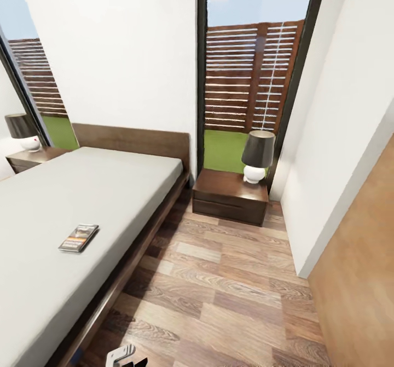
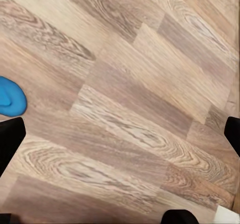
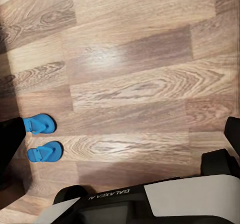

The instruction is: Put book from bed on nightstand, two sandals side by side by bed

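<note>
Both sandals (image 3: 41, 138) are lying side by side on the floor (image 3: 135, 83) under the right wrist; each claw is showing only dark edges (openness: cannot tell). The book (image 1: 79, 238) is resting mid-mattress on the bed (image 1: 65, 213), well inside its edge, so a reach may be risking a knock against the frame; the nightstand (image 1: 230, 196) is waiting beyond.

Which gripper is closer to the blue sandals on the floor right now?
Left, most likely. One sandal looms large just beside the left fingers in the left wrist view. Both sandals look much smaller past the right fingers, so farther off.
</note>
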You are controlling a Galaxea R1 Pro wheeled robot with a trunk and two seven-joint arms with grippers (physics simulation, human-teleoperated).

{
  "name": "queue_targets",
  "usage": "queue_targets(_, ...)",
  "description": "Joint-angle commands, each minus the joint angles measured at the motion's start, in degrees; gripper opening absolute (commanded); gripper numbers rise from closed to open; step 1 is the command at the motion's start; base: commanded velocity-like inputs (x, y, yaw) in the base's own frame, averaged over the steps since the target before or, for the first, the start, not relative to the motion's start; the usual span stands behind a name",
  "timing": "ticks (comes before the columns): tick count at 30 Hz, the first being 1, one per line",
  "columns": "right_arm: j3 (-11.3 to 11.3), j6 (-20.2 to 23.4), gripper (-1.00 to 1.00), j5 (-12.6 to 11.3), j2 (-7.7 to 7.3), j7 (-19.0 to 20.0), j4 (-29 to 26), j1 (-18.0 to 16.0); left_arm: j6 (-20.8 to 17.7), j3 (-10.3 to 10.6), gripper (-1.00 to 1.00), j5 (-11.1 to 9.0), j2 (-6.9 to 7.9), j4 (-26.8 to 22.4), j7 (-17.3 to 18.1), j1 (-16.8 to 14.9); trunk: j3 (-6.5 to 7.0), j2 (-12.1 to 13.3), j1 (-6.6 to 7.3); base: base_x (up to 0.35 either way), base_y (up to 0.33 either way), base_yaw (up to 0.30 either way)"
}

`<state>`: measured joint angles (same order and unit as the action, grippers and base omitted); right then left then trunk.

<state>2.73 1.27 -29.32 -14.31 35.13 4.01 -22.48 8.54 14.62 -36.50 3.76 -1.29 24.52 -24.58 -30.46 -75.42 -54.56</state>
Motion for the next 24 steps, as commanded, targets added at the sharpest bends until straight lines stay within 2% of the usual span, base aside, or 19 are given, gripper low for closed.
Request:
queue_targets(1, 0.3, 0.1, 1.0, -0.2, -0.02, 0.3, 0.2, -0.1, 0.2, 0.5, 1.0, -0.4, 0.02, 0.1, 0.2, 0.0, -0.05, 0.0, 0.0, 0.0, 0.0, -0.282)
queue_targets(14, 0.3, 0.1, 1.0, -0.2, -0.02, 0.3, 0.2, -0.1, 0.3, 0.5, 1.0, -0.4, 0.02, 0.1, 0.2, 0.0, -0.05, 0.0, 0.0, 0.0, 0.0, -0.269)
queue_targets(24, 0.3, 0.1, 1.0, -0.2, -0.02, 0.3, 0.2, -0.1, 0.3, 0.4, 1.0, -0.4, 0.02, 0.1, 0.2, 0.0, -0.05, 0.0, 0.0, 0.0, 0.0, -0.055)
